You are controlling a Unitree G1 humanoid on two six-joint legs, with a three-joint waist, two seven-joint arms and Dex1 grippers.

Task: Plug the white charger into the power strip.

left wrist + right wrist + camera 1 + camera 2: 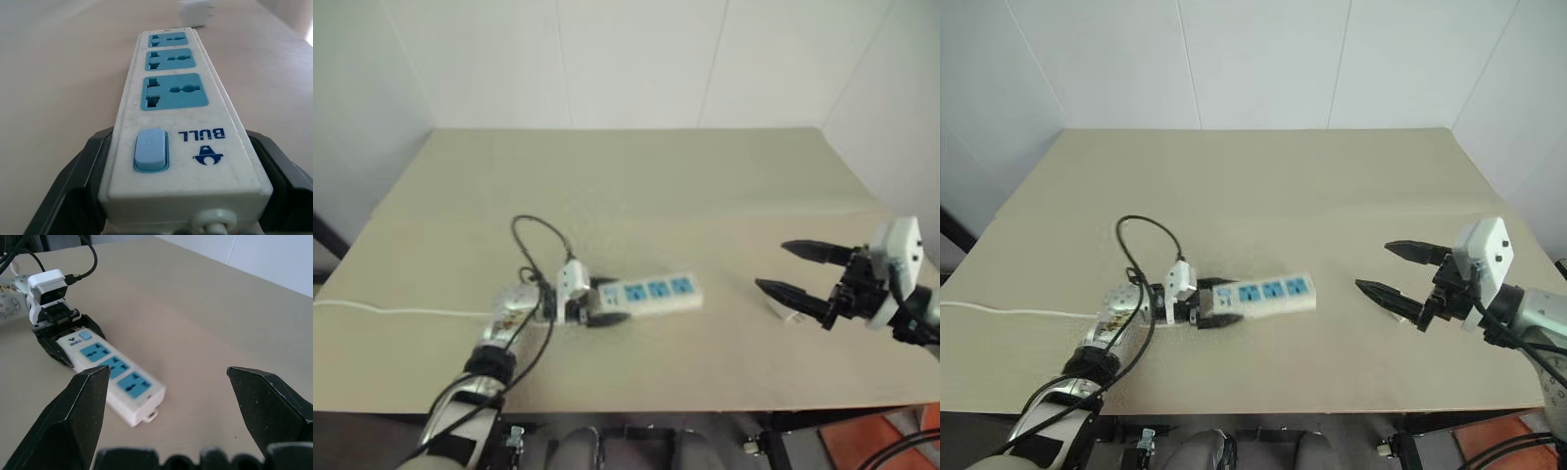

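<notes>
The left gripper (pixel 1217 305), two black fingers on a white module, clamps the switch end of the long white plastic power strip (pixel 654 292) with three blue socket panels, one finger on each long side. The strip lies flat on the beige tabletop (pixel 636 176), its sockets facing up and running straight out ahead of those fingers. The right gripper (pixel 787 268) hovers above the table, well apart from the strip's free end, fingers spread wide and holding nothing. The small white cube-shaped charger (pixel 790 311) sits on the table just below and beside that gripper's lower finger (pixel 793 294); in the left wrist view it appears as a blurred white block (pixel 196 12) beyond the far end of the strip, and its prongs cannot be made out. The strip appears to be braced for plugging, while the charger is not yet picked up. The next move calls for the right gripper to drop onto the charger, close on its sides, then carry it prongs-down over a blue socket.
</notes>
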